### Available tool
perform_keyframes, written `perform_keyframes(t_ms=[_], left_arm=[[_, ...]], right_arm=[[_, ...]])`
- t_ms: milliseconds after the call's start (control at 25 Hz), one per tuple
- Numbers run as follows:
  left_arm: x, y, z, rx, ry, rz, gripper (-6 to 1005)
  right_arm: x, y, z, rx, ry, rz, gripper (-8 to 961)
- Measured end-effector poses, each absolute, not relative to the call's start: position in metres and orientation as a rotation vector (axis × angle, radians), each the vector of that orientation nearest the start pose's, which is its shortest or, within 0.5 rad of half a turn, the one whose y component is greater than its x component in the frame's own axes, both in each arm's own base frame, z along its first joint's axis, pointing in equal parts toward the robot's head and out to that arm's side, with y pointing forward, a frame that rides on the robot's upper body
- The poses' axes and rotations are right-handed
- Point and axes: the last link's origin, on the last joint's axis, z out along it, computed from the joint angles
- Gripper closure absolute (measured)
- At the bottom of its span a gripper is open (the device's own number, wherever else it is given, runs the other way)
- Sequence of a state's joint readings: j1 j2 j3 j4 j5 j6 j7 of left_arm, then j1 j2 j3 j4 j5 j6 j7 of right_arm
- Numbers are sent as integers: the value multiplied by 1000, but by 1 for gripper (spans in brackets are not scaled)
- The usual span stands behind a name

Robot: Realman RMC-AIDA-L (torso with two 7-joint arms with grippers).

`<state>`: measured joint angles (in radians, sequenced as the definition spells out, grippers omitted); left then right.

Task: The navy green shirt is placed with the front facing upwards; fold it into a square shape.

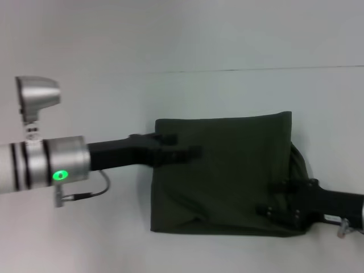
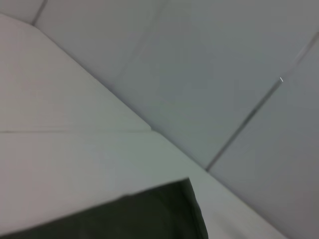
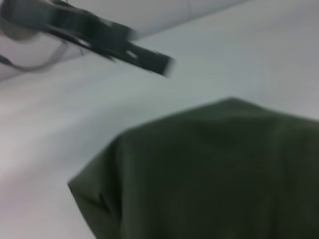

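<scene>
The navy green shirt (image 1: 227,170) lies on the white table as a folded, roughly square dark olive block with no lettering showing. My left gripper (image 1: 183,145) hovers at the block's upper left edge, fingers open with nothing between them. Over the block's lower right part my right gripper (image 1: 271,197) is open too, beside a loose bulge of cloth (image 1: 300,168) on the right side. A corner of the shirt (image 2: 144,214) shows in the left wrist view. The right wrist view shows a rounded folded corner of the shirt (image 3: 209,174).
The white table (image 1: 85,239) extends all around the shirt, with a seam line (image 1: 256,70) running across its far part. The left arm (image 3: 99,35) shows beyond the shirt in the right wrist view. A grey cable (image 1: 91,190) loops under the left wrist.
</scene>
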<state>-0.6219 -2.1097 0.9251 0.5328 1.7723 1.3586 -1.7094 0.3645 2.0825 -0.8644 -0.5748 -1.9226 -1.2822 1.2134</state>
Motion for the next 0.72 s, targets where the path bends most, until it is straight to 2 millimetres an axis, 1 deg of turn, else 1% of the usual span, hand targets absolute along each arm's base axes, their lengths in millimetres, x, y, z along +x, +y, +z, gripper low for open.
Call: perform_keyframes(t_ms=[40, 160, 280, 360, 400, 440, 520, 600, 720], left_arm=[[-221, 352, -41, -2686, -1083, -837, 31], [-229, 342, -16, -2753, -1020, -826, 31], [-233, 335, 0, -2777, -969, -831, 31], [-233, 333, 5, -2779, -952, -845, 31], [-232, 332, 6, -2779, -948, -857, 31], [-232, 332, 6, -2779, -948, -857, 31], [-232, 331, 6, -2784, -947, -861, 31], [-231, 331, 5, -2788, -944, -864, 31], [-230, 331, 6, -2791, -942, -872, 31]], right_arm=[[329, 294, -32, -2609, 691, 424, 270], [342, 285, -22, -2554, 719, 408, 269], [347, 282, -10, -2489, 745, 456, 269], [343, 284, 0, -2456, 729, 534, 270], [334, 291, 8, -2433, 695, 609, 270], [334, 291, 8, -2433, 695, 609, 270], [324, 302, 10, -2428, 668, 644, 270], [315, 316, 6, -2427, 657, 645, 269], [314, 336, -1, -2387, 687, 586, 269]])
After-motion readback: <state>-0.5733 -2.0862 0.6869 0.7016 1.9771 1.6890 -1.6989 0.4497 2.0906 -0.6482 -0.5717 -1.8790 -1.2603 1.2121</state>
